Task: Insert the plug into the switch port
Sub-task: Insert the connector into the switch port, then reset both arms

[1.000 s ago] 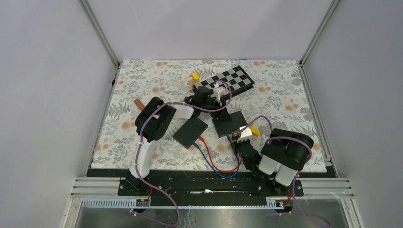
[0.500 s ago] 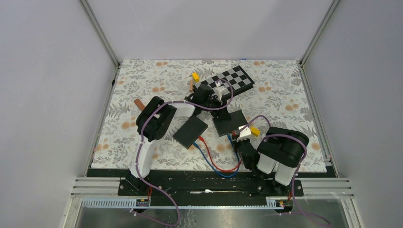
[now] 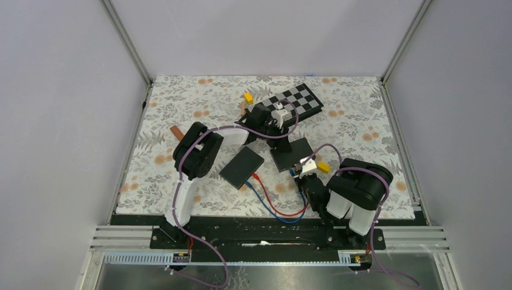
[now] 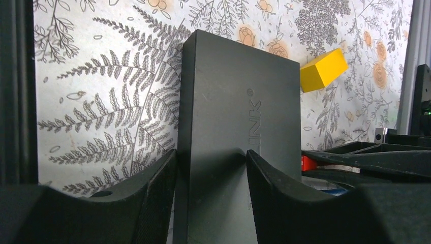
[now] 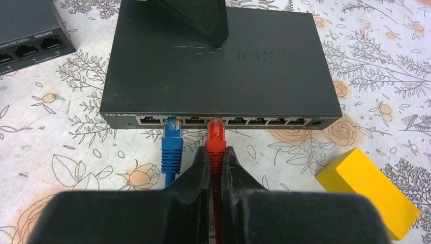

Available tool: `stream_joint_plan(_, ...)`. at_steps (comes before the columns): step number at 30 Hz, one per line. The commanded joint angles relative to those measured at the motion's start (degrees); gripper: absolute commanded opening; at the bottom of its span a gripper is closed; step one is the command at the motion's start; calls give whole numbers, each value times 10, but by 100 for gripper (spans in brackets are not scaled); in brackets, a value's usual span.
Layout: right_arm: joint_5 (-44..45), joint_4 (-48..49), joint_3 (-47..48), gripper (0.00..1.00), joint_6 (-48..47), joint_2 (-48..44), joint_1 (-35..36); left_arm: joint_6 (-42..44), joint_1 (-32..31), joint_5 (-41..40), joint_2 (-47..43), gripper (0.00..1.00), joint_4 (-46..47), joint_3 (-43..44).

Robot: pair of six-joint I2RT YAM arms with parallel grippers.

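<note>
The black switch [image 5: 218, 66] lies flat with its row of ports facing my right wrist; it also shows in the top view [image 3: 293, 154]. My right gripper [image 5: 216, 157] is shut on the red plug [image 5: 216, 138], whose tip is at a middle port. A blue plug [image 5: 172, 145] sits in a port just left of it. My left gripper [image 4: 211, 157] is open over the far end of the switch [image 4: 234, 101], straddling one long edge. One of its fingers [image 5: 203, 20] rests on the switch's top.
A second black switch [image 3: 241, 167] lies to the left. A yellow block [image 5: 366, 190] sits right of the plug. A checkerboard [image 3: 290, 101], another yellow block [image 3: 248, 96] and a wooden block [image 3: 176, 132] lie further back. Red and blue cables [image 3: 278, 208] loop near the front edge.
My right gripper has moved forward and slightly left toward the switch's ports with the red plug. The left gripper has shifted only slightly at the switch's far end.
</note>
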Motion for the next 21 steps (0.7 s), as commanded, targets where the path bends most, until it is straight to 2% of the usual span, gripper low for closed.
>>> stream_joint_plan(1, -18, 90, 52, 0, -32, -13, -31, 13, -48, 82, 55, 53, -192, -2)
stream_joint_plan(3, -33, 60, 67, 0, -28, -35, -40, 17, -50, 86, 55, 53, -193, -2)
stream_joint_plan(7, -104, -116, 122, 0, -5, -113, -64, 22, -50, 94, 60, 53, -198, 5)
stream_joint_plan(10, -117, -139, 134, 0, -13, -150, -88, 25, -52, 97, 65, 53, -204, 11)
stream_joint_plan(13, -142, -202, 161, 0, -13, -179, -117, 27, -52, 101, 64, 53, -205, 11)
stream_joint_plan(21, -124, -228, 185, 0, -8, -162, -144, 31, -53, 111, 65, 52, -205, 12)
